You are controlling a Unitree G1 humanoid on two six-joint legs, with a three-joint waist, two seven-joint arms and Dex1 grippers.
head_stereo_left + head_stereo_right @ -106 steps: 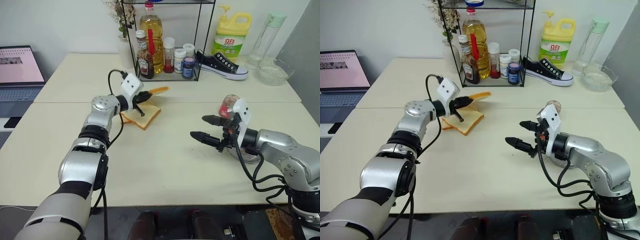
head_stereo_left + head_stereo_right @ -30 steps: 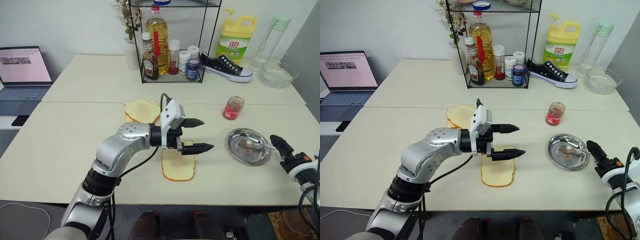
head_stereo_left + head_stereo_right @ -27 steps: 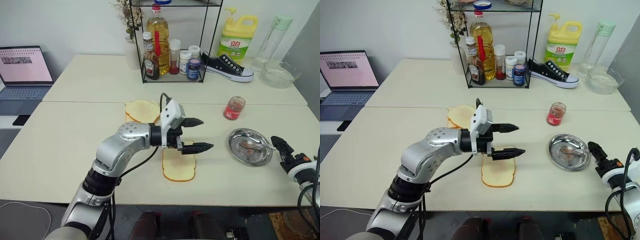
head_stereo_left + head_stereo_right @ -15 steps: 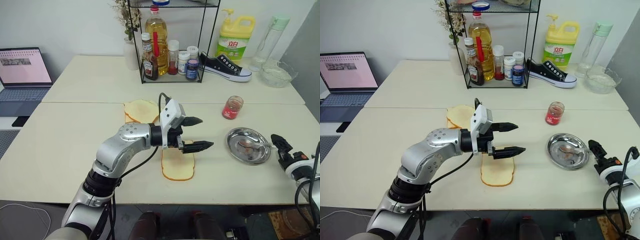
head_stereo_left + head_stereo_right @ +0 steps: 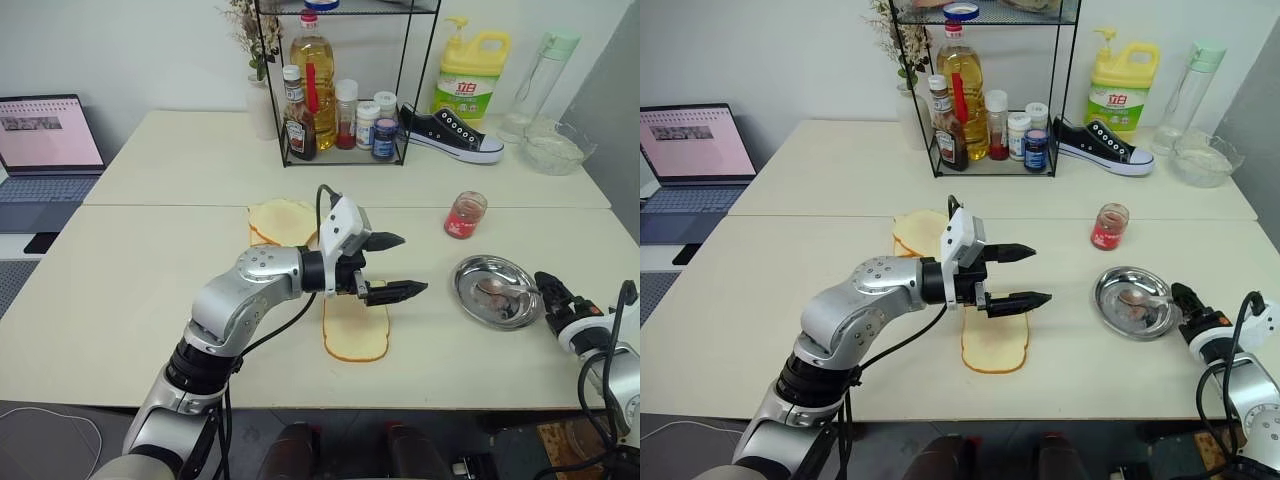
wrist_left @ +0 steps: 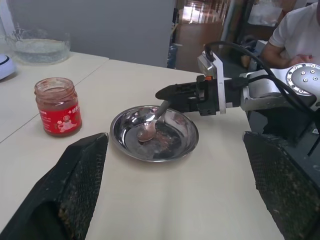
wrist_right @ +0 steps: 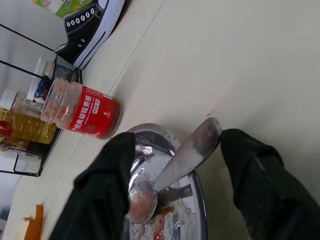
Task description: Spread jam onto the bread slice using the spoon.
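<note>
Nearest on the bench (image 5: 120, 330) lies the bread slice (image 5: 356, 328), flat and bare, rounded end toward the robot. Right above its far end hangs the left claw (image 5: 392, 266), its 2 black fingers spread wide and holding nothing, aimed toward the right side of the bench.

Over to the right sits the round steel dish (image 5: 497, 291). In it lies the spoon (image 6: 152, 122), bowl facing up among reddish smears, handle rising over the rim toward the right claw (image 7: 172, 165). That claw's 2 fingers flank the handle tip with gaps on both sides, partly open and not gripping.

Just beyond the dish stands the small glass jar (image 5: 465, 215), upright, lid off, nearly empty, with only reddish smears of jam (image 6: 58, 107) inside it.

Behind the single slice, a pile of like slices (image 5: 282, 221) rests on the bench.

Farther back, a wire rack (image 5: 345, 85) holds a tall oil bottle (image 5: 313, 78), a dark sauce bottle (image 5: 296, 128) and several small seasoning jars. To its right lie a black sneaker (image 5: 448, 134), a yellow detergent jug (image 5: 472, 73) and a clear glass bowl (image 5: 548, 148). A laptop (image 5: 48, 140) stands open at far left.
</note>
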